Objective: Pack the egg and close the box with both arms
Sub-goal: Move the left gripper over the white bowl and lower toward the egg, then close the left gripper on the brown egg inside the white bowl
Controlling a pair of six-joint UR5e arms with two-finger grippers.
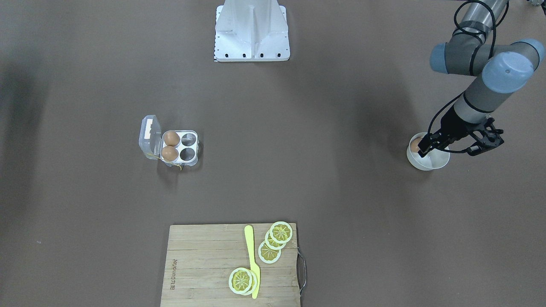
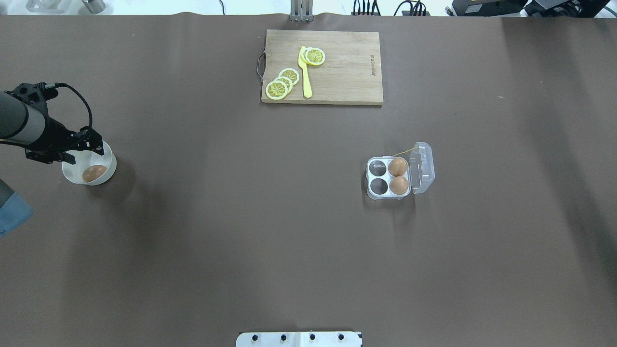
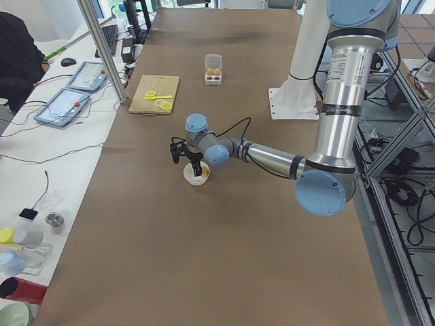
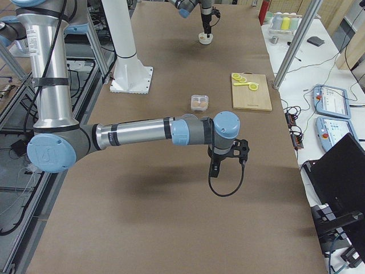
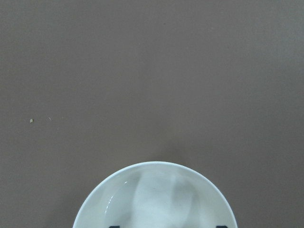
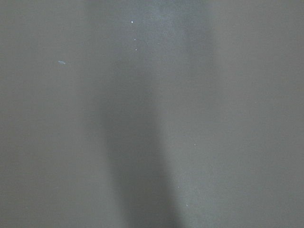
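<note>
Early in the task, judging by the layout. Hovering low with the left gripper (image 2: 83,152) over the white bowl (image 2: 106,161), wrist pointing down, fingers spread, nothing held. Just beneath: the egg (image 2: 94,173), not yet grasped. Well away across the table (image 2: 241,217): the box (image 2: 388,177), lid open, two other eggs (image 2: 398,167) inside, two cells free. Left to do: pick, pack, close. Right gripper (image 4: 214,171) aimed down; spread or pinched, cannot tell.
</note>
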